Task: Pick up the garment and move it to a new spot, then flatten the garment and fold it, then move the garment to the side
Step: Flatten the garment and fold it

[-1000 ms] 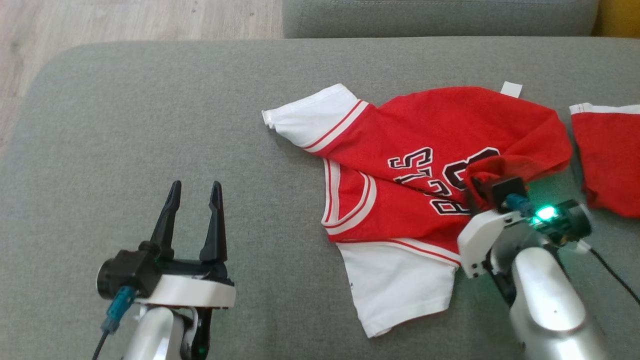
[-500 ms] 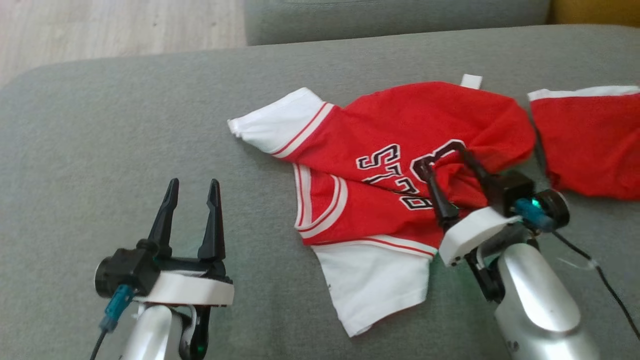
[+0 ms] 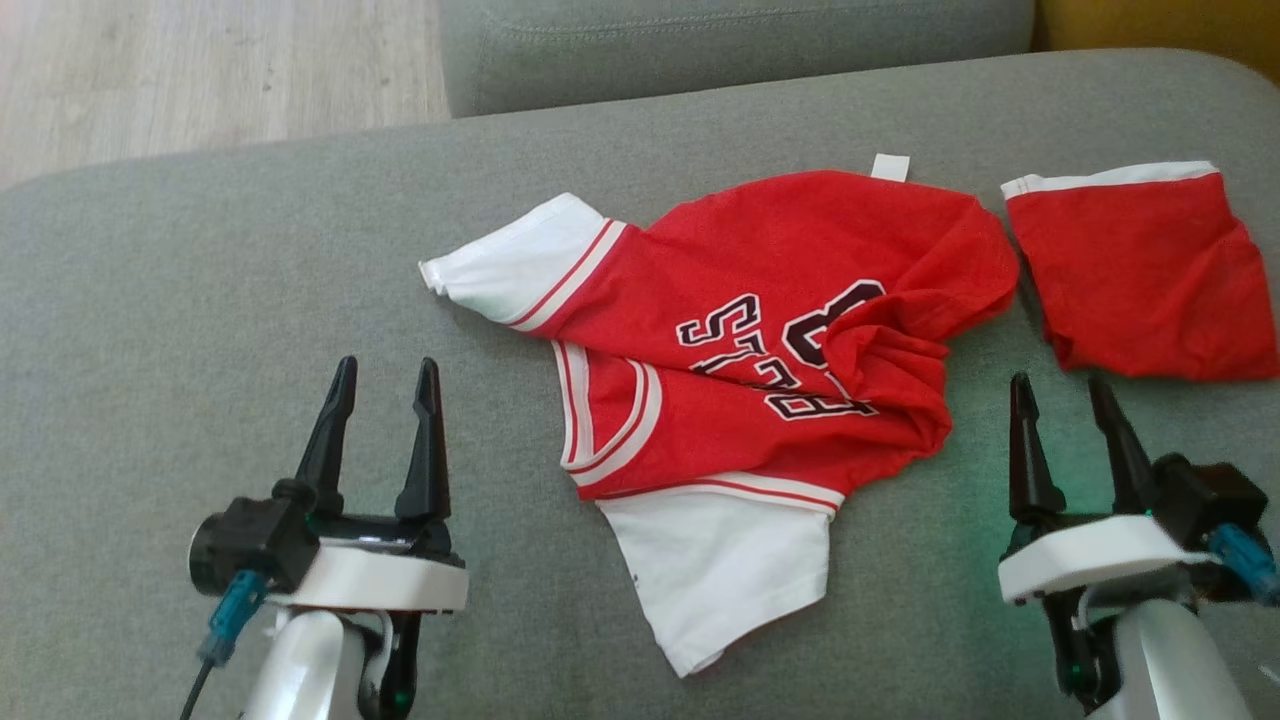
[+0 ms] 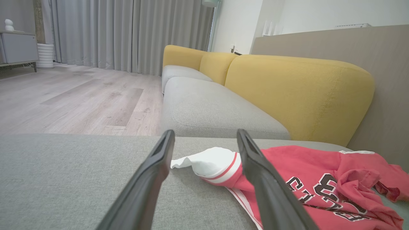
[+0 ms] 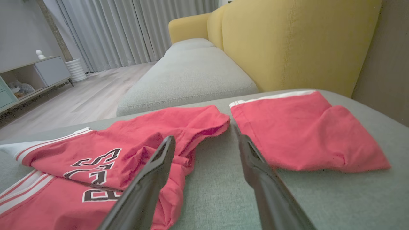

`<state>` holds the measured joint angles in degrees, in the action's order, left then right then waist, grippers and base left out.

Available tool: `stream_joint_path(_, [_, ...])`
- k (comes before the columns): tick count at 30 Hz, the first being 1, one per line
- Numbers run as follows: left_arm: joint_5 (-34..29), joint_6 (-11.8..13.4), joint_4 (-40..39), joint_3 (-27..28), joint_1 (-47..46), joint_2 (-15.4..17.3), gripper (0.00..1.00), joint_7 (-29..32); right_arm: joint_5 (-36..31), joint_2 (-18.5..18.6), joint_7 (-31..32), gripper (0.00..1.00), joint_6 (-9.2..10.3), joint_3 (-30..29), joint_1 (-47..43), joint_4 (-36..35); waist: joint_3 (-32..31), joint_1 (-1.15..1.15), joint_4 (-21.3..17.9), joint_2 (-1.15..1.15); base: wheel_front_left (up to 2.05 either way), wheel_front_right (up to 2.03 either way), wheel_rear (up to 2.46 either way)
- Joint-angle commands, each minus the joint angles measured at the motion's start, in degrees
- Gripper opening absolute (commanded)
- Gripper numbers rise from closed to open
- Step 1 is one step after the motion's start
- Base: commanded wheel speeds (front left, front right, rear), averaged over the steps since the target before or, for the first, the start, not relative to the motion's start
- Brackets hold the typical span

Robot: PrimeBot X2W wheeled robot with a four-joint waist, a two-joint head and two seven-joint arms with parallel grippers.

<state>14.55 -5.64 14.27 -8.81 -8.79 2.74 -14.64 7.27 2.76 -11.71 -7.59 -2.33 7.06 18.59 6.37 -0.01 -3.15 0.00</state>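
Note:
The garment is a red jersey with white sleeves and dark lettering. It lies crumpled on the grey cushion, a bunched fold at its lower right. It also shows in the left wrist view as the garment and in the right wrist view as the garment. My right gripper is open and empty above the cushion, right of the jersey and apart from it. My left gripper is open and empty, well left of the jersey.
Red shorts with a white band lie at the far right, just beyond my right gripper; they show as shorts ahead of its fingers. A second grey cushion and wooden floor lie behind. A yellow sofa back stands beyond.
My right gripper opened, let go of the bunched red cloth and drew back to the lower right. The jersey dropped onto the cushion. The camera has shifted, and the left arm stayed still.

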Motion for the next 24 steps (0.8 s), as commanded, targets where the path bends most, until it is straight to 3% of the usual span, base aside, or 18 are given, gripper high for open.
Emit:
stream_joint_path(1, [-0.3, -0.3, -2.1, 1.6, -1.3, 0.1, 1.00, -0.4, 2.0, 0.1, -0.9, 1.00, 0.10, 0.9, 1.1, -0.9, 0.5, 0.01, 0.2, 0.00, 0.00, 0.00, 0.00])
stream_joint_path(10, [-0.7, -0.6, -1.6, 1.0, -2.4, 0.1, 1.00, -0.4, 8.3, 0.1, 0.0, 1.00, 0.10, 2.2, 6.5, 5.7, 3.0, 0.01, 1.9, 0.00, 0.00, 0.00, 0.00])
stream_joint_path(24, [-0.8, -0.8, -1.0, 0.1, -3.2, 0.1, 1.00, -0.4, 17.8, 0.1, 0.9, 1.00, 0.10, 4.0, 18.2, 22.7, 4.7, 0.01, 4.7, 0.00, 0.00, 0.00, 0.00])
